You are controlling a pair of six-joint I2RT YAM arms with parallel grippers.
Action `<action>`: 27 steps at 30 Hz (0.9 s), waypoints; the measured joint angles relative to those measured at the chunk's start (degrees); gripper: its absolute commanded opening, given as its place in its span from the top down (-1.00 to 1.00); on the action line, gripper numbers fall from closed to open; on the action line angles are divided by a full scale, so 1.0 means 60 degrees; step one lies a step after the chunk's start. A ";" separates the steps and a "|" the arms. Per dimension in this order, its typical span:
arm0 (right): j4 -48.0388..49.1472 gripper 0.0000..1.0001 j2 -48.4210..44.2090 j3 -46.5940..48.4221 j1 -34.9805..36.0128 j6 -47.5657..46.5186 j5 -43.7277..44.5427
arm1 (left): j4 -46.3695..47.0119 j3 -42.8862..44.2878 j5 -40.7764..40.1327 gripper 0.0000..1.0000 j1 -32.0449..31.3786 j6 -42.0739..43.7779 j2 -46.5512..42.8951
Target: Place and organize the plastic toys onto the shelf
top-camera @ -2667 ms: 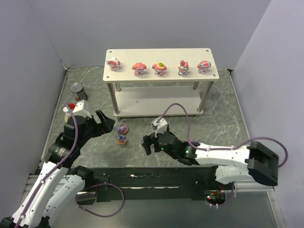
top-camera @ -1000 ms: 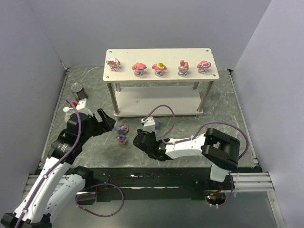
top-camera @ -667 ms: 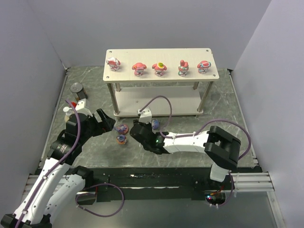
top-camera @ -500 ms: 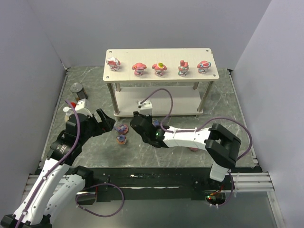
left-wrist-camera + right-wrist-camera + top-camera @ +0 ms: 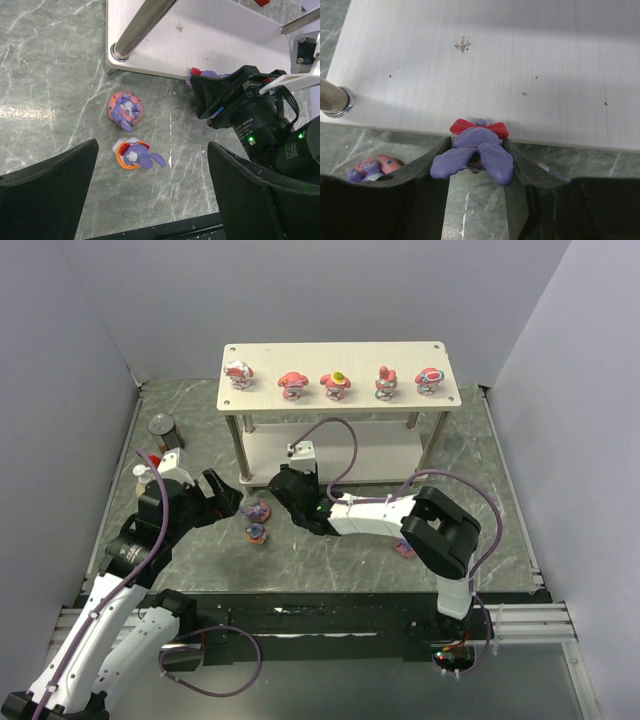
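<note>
Right end effector (image 5: pixel 476 159) is closed on a small purple plastic figurine with long rabbit ears and a red bow (image 5: pixel 473 152), pinched between the two dark fingers. The toy lies tilted, its bow end just at the near edge of the lower pale wood-grain board (image 5: pixel 495 60) of the two-tier shelf with silver metal posts (image 5: pixel 340 352). Whether the bow touches the board cannot be told.

The left end effector (image 5: pixel 152 186) hangs with its fingers spread wide apart and grips nothing. Below it, two more toys lie on the grey marbled worktop (image 5: pixel 480 490), just in front of the shelf's near-left post (image 5: pixel 142 22). One is a purple figurine on a round pink base (image 5: pixel 125 106); the other is a purple rabbit-eared figurine in an orange ring (image 5: pixel 134 154). They lie close together but apart.

Five pink and red hooded figurines stand in a row along the top board: (image 5: pixel 238 372), (image 5: pixel 293 383), (image 5: pixel 336 384), (image 5: pixel 386 383) and (image 5: pixel 430 380). Another small pink toy (image 5: pixel 406 547) lies on the worktop beside the right arm's elbow. A dark tin can (image 5: pixel 161 427) stands at the far left, well apart from the shelf.
</note>
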 measured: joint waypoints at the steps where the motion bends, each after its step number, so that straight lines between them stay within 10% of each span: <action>1: 0.0040 0.83 0.0040 0.0007 -0.0011 -0.0025 0.0018 | 0.0000 0.0000 0.0000 -0.93 0.0000 0.0000 0.0000; 27: 0.1963 0.57 0.1129 0.0503 -0.0470 -0.0474 0.0714 | 0.0000 0.0000 0.0004 -0.93 0.0004 0.0000 0.0146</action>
